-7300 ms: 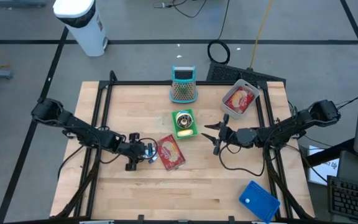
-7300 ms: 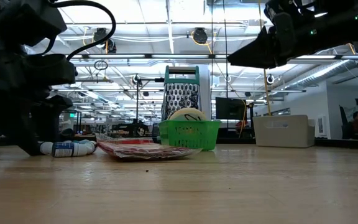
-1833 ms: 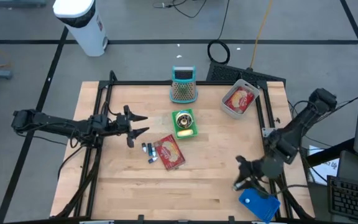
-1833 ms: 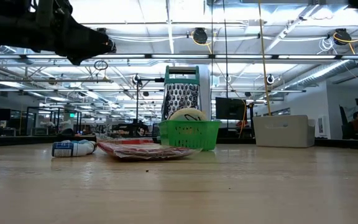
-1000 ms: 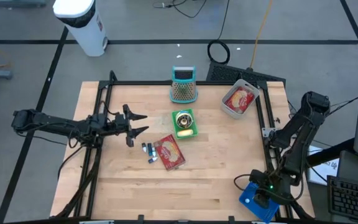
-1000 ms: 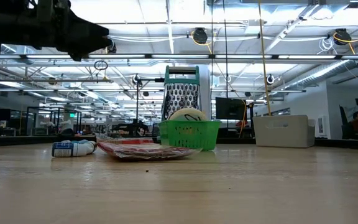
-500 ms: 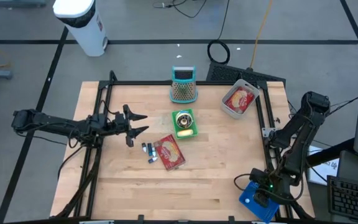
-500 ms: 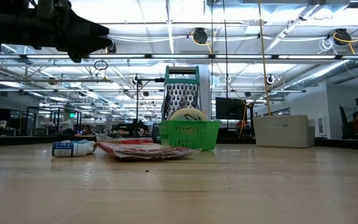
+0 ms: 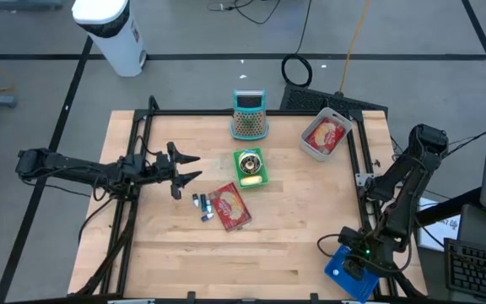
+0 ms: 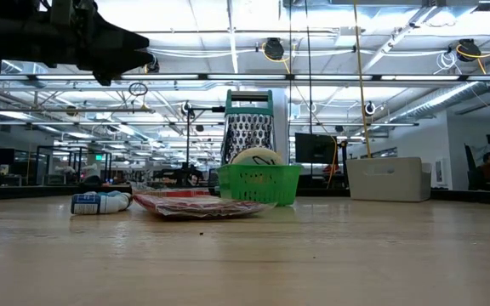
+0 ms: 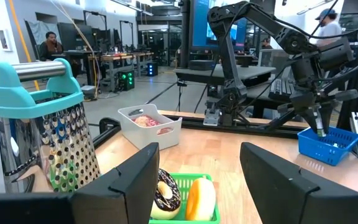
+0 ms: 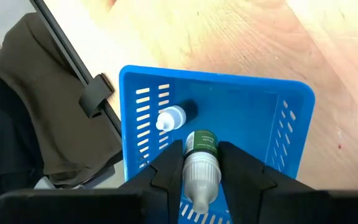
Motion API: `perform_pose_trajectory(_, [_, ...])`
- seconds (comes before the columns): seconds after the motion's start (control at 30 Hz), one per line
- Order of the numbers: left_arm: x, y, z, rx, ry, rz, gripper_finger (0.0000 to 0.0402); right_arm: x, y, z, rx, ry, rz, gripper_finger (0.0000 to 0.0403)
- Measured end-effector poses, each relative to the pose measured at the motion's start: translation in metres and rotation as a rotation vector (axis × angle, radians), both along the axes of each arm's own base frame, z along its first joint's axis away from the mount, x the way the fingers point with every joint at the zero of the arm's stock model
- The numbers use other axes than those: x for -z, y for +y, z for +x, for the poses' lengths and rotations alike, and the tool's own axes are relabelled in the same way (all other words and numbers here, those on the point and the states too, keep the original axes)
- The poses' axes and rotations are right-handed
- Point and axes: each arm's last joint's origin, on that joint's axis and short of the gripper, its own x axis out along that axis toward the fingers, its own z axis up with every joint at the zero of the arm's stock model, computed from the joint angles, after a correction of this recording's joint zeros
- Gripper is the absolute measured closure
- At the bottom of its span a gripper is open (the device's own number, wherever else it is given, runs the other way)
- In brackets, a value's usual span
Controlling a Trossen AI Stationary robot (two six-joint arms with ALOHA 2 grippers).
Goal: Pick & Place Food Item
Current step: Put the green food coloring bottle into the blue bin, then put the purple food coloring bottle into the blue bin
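Gripping a green-labeled bottle (image 12: 199,163) over the blue basket (image 12: 260,112) (near right), the right claw (image 12: 197,163); left claw (image 9: 186,168) hovers open.

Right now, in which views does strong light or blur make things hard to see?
Low view: bright ceiling lights behind turn the left gripper into a dark silhouette; the near wooden table is soft. Left wrist view: its own dark fingers are blurred, the grater clear. Right wrist view: the small bottle between the right gripper fingers and the blue basket are evenly lit.
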Motion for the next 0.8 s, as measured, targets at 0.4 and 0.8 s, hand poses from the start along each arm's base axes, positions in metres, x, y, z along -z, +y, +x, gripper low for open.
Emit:
perform_pose_trajectory(0.4, [0.000, 0.000, 0.000, 0.000, 0.000, 0.000, 0.0174, 0.000, -0.002, 0.003, 0.016, 0.000, -0.005, 0.0219])
perform_pose_trajectory(0.8, [0.000, 0.000, 0.000, 0.001, -0.002, -0.015, 0.0174, 0.000, -0.010, 0.018, -0.009, -0.048, -0.039, 0.0186])
